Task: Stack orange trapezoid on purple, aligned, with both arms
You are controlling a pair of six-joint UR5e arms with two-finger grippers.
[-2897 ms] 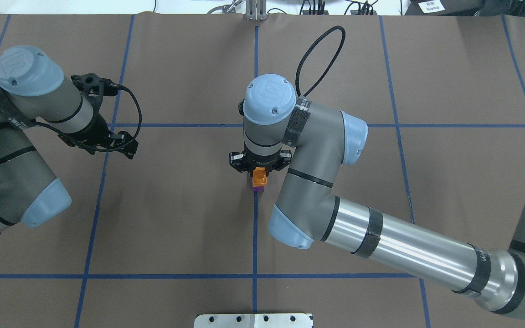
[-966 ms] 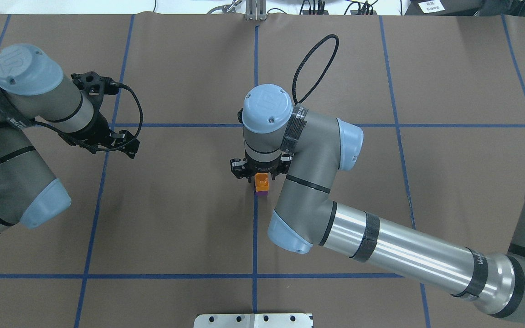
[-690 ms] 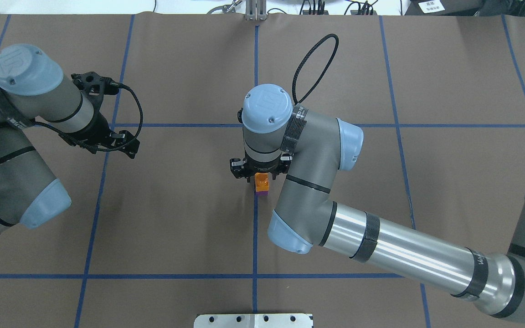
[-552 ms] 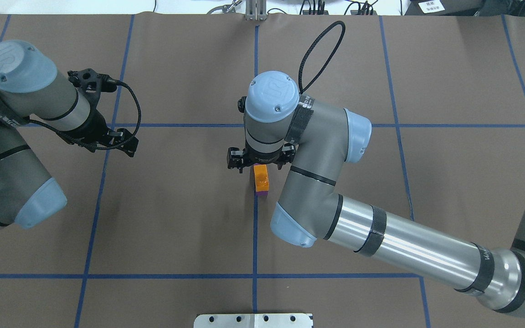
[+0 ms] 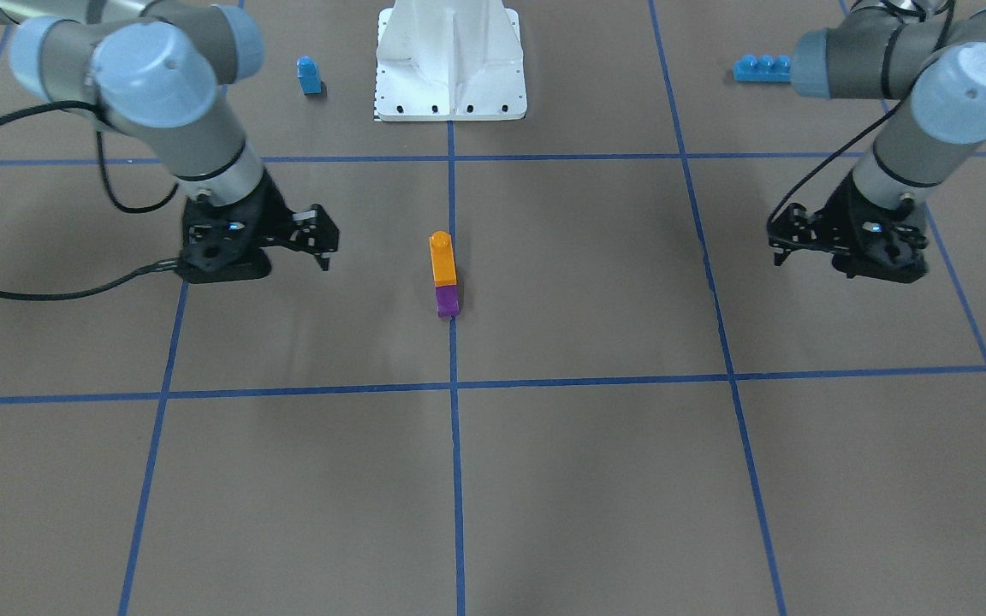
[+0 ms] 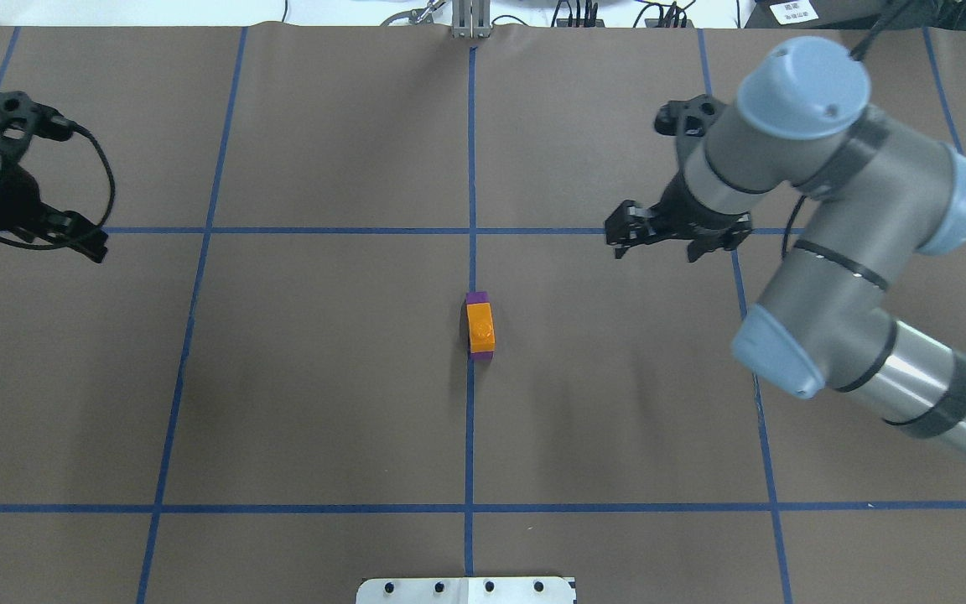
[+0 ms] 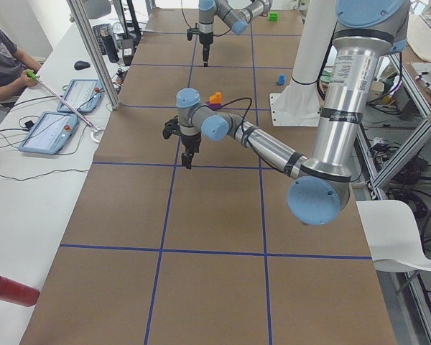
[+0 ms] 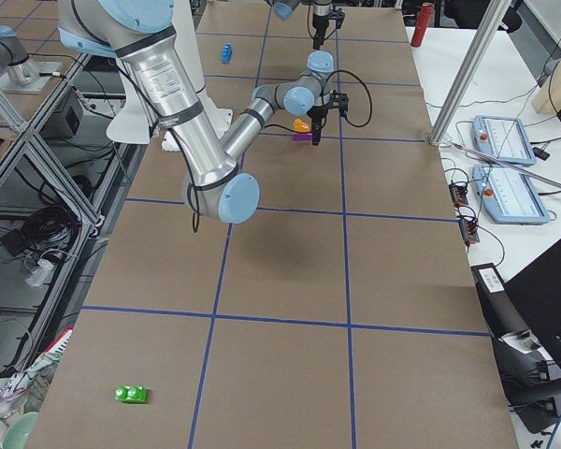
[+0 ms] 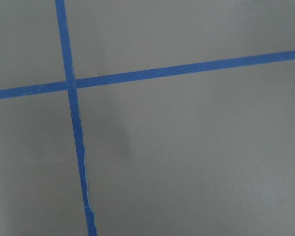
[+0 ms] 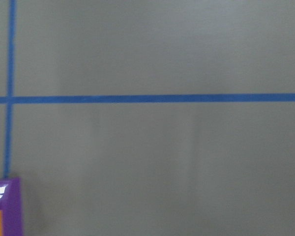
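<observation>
Orange trapezoid (image 6: pixel 480 325): we log it seated on the purple (image 6: pixel 477 297), stud up, at the middle of the bench (image 6: pixel 324 394). Nothing grips it. From overhead a thin purple edge shows at 12 and at 6 o'clock of the orange. In the front-facing view the pair reads as one upright column, with orange (image 5: pixel 442 258) over purple (image 5: pixel 447 301). The stack stands on the central blue tape line (image 6: pixel 470 436).

Right claw (image 6: pixel 655 252): we place it at 2 o'clock from the stack in the overhead view and well apart from it. Its wrist points down at the bench and its fingers are spread with nothing between them. The forearm runs out toward 4 o'clock. The right wrist camera catches only a purple and orange corner (image 10: pixel 5 206) at its 7 o'clock edge.

Left claw (image 6: pixel 72 239): it is near the 9 o'clock edge of the overhead view, far from the stack and angled down at the bench. Its fingers are apart. The left wrist camera shows only bench paper and crossing tape.

Room: bare brown paper surrounds the stack on all sides.

Other items, front-facing view:
- A white pedestal (image 5: pixel 450 60) at 12 o'clock.
- A small blue block (image 5: pixel 309 75) at 11 o'clock.
- A long blue brick (image 5: pixel 761 68) at 1 o'clock, partly behind the left arm.
</observation>
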